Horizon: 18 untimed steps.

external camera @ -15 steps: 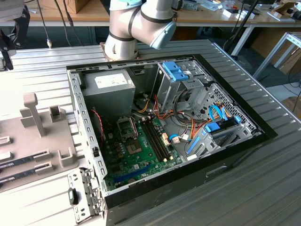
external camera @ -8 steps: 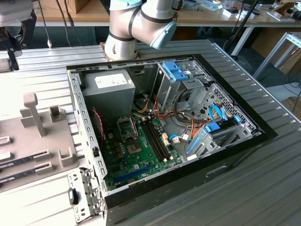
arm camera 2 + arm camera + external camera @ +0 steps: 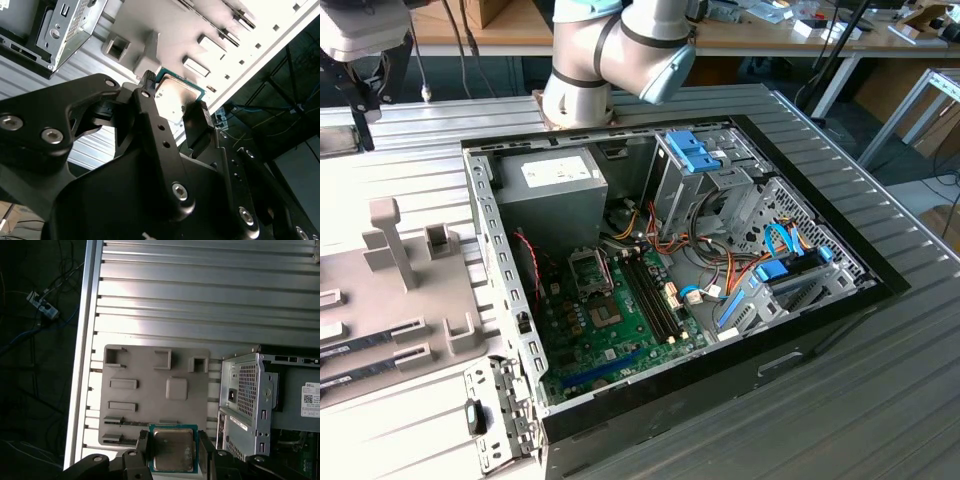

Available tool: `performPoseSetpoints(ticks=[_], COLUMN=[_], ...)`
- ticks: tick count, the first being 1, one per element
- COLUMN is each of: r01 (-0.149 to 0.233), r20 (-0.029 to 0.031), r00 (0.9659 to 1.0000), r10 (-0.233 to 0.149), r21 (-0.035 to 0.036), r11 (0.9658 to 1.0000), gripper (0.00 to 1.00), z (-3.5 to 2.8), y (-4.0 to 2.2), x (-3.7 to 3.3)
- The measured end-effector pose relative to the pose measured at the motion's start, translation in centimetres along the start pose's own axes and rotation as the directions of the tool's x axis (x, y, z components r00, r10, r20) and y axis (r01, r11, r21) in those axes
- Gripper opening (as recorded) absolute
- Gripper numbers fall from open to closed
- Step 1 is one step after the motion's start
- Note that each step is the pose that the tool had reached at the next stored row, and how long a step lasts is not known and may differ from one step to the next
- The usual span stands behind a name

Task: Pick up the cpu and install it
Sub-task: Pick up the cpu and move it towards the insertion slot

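Within gripper (image 3: 173,452), square cpu (image 3: 172,447), lid upward

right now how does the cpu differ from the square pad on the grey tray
The cpu is shiny metal with a green rim; the square pad is matte grey. The gripper clamps the cpu; the pad stands on the grey tray. Both are flat and squarish.

The cpu (image 3: 173,449), a silver-topped square on green board, is clamped by 2 edges in the hand (image 3: 174,454).
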State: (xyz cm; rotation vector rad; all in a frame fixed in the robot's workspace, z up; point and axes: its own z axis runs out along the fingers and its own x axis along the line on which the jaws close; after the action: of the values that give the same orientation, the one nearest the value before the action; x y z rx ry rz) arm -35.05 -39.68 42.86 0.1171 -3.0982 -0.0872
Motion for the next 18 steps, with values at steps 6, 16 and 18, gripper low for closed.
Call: performPoseSetpoints(ticks=[6,16,18], r01=[0.000,0.000,0.000], r20=[0.0000,0.0000,0.0000], r00=[1.0000,1.0000,1.0000], r10=[0.000,0.000,0.000], r21=[0.0000,0.0001,0.0001], r11=[1.0000,1.0000,1.0000], gripper=[0.47,0.47,0.47], z=[0.17,0.43,0.47], y=[-0.08,-0.19,-0.22], x=[-0.57,-1.44,-1.61])
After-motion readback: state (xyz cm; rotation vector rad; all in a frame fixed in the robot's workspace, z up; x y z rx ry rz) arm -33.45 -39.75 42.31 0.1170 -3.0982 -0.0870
